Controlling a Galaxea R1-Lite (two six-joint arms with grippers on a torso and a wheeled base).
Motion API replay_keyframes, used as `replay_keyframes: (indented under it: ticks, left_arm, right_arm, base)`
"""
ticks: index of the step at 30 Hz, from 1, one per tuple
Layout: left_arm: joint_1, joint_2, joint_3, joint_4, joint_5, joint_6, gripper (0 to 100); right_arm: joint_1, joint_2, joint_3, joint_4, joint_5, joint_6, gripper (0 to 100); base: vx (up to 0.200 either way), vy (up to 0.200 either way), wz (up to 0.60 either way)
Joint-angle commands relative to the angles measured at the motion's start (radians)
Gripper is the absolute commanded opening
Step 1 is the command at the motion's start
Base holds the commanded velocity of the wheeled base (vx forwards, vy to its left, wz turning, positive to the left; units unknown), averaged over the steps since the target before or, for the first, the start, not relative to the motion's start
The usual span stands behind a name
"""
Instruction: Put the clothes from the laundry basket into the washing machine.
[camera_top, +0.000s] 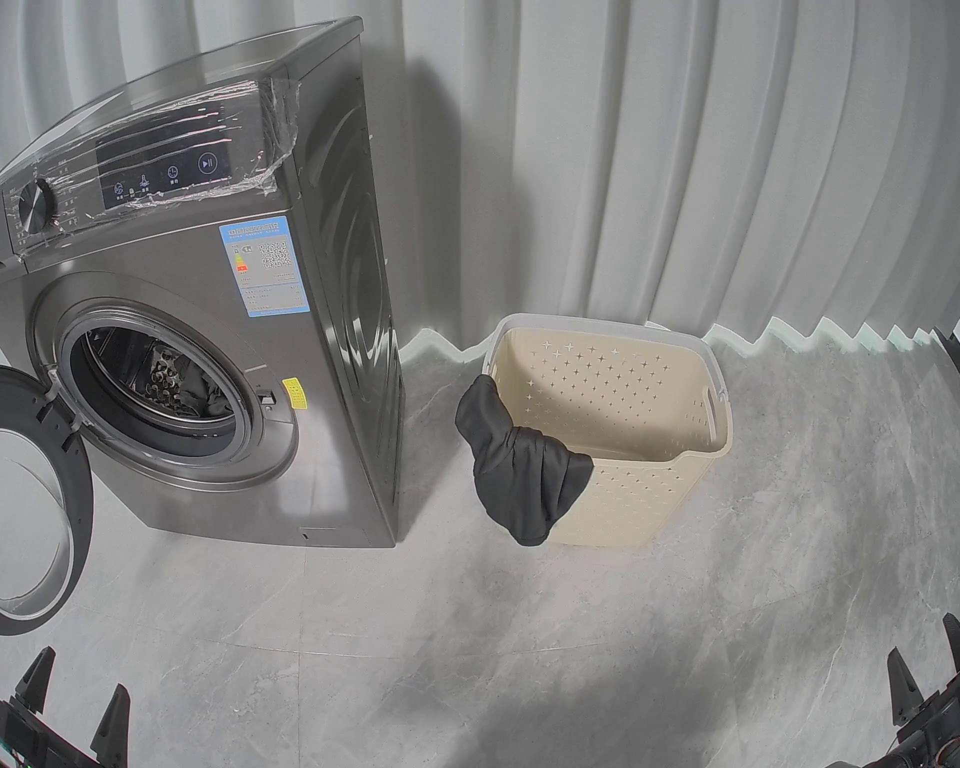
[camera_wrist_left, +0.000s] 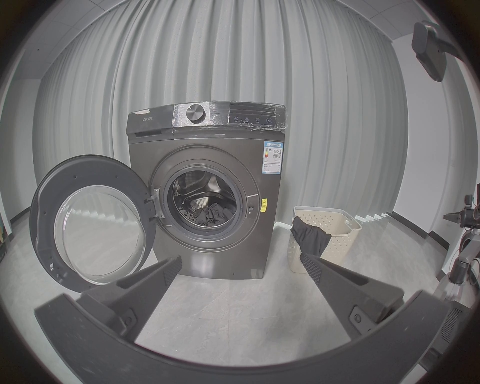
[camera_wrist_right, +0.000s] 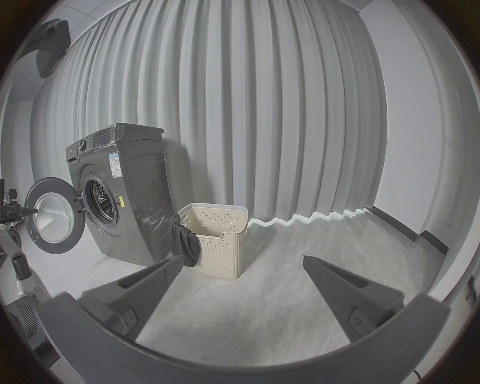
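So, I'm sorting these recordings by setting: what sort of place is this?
Probably a staged laundry corner: a front-loading washing machine with its door open, a beige laundry basket with a dark garment over its rim, and white curtains covering the wall.

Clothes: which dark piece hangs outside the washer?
The black garment draped over the laundry basket rim; the other dark clothes lie inside the washing machine drum.
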Motion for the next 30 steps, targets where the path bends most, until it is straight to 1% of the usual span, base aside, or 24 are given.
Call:
replay_keyframes:
  ticks: [1, 5, 9, 10, 11, 12, 13, 14, 15, 16, 17, 19, 21, 22, 24, 26, 27, 30]
  left_arm:
    - [0.001, -0.016, 0.016, -0.001, 0.0, 0.0, 100]
    - [0.001, -0.016, 0.016, -0.001, 0.0, 0.0, 100]
    - [0.001, -0.016, 0.016, -0.001, 0.0, 0.0, 100]
    - [0.001, -0.016, 0.016, -0.001, 0.0, 0.0, 100]
    - [0.001, -0.016, 0.016, -0.001, 0.0, 0.0, 100]
    - [0.001, -0.016, 0.016, -0.001, 0.0, 0.0, 100]
    - [0.001, -0.016, 0.016, -0.001, 0.0, 0.0, 100]
    - [0.001, -0.016, 0.016, -0.001, 0.0, 0.0, 100]
    - [0.001, -0.016, 0.016, -0.001, 0.0, 0.0, 100]
    - [0.001, -0.016, 0.016, -0.001, 0.0, 0.0, 100]
    - [0.001, -0.016, 0.016, -0.001, 0.0, 0.0, 100]
    - [0.001, -0.016, 0.016, -0.001, 0.0, 0.0, 100]
    - [0.001, -0.016, 0.016, -0.001, 0.0, 0.0, 100]
    - [0.001, -0.016, 0.016, -0.001, 0.0, 0.0, 100]
    - [0.001, -0.016, 0.016, -0.002, 0.0, 0.001, 100]
    - [0.001, -0.016, 0.016, -0.001, 0.0, 0.001, 100]
    - [0.001, -0.016, 0.016, -0.001, 0.0, 0.001, 100]
    - [0.001, -0.016, 0.016, -0.001, 0.0, 0.003, 100]
  right_arm:
    - [0.0, -0.016, 0.012, 0.0, 0.0, 0.001, 100]
    - [0.0, -0.016, 0.012, 0.0, 0.002, -0.002, 100]
    - [0.0, -0.016, 0.013, -0.016, 0.019, 0.001, 100]
    - [0.001, -0.016, -0.021, -0.071, 0.025, 0.003, 100]
    - [0.003, -0.016, -0.079, -0.106, 0.028, 0.004, 100]
    - [0.006, -0.007, -0.142, -0.125, 0.031, 0.004, 100]
    - [0.012, 0.016, -0.191, -0.112, 0.036, 0.004, 100]
    - [0.013, 0.028, -0.205, -0.108, 0.039, 0.004, 100]
    - [0.027, 0.11, -0.258, -0.06, 0.065, 0.004, 100]
    - [0.036, 0.151, -0.271, -0.04, 0.085, 0.004, 100]
    - [0.05, 0.208, -0.271, -0.031, 0.115, 0.004, 100]
    - [0.076, 0.335, -0.265, -0.037, 0.161, 0.007, 100]
    - [0.099, 0.458, -0.271, -0.043, 0.194, 0.033, 100]
    - [0.107, 0.521, -0.277, -0.051, 0.201, 0.066, 100]
    - [0.11, 0.647, -0.295, -0.079, 0.204, 0.133, 100]
    - [0.11, 0.745, -0.306, -0.117, 0.204, 0.17, 100]
    - [0.113, 0.785, -0.306, -0.14, 0.203, 0.178, 100]
    - [0.119, 0.895, -0.295, -0.218, 0.201, 0.182, 100]
  base:
    - [0.0, 0.0, 0.0]
    - [0.0, 0.0, 0.0]
    - [0.2, 0.0, 0.0]
    - [0.2, 0.0, 0.0]
    - [0.2, 0.0, 0.0]
    - [0.2, 0.0, 0.0]
    - [0.2, 0.0, 0.0]
    - [0.2, 0.0, 0.0]
    - [0.2, 0.0, 0.0]
    - [0.2, 0.0, 0.0]
    - [0.2, 0.0, 0.0]
    - [0.0, 0.0, 0.0]
    - [0.0, 0.0, 0.0]
    - [0.0, 0.0, 0.0]
    - [0.0, 0.0, 0.0]
    - [0.0, 0.0, 0.0]
    - [0.0, 0.0, 0.0]
    - [0.0, 0.2, 0.0]
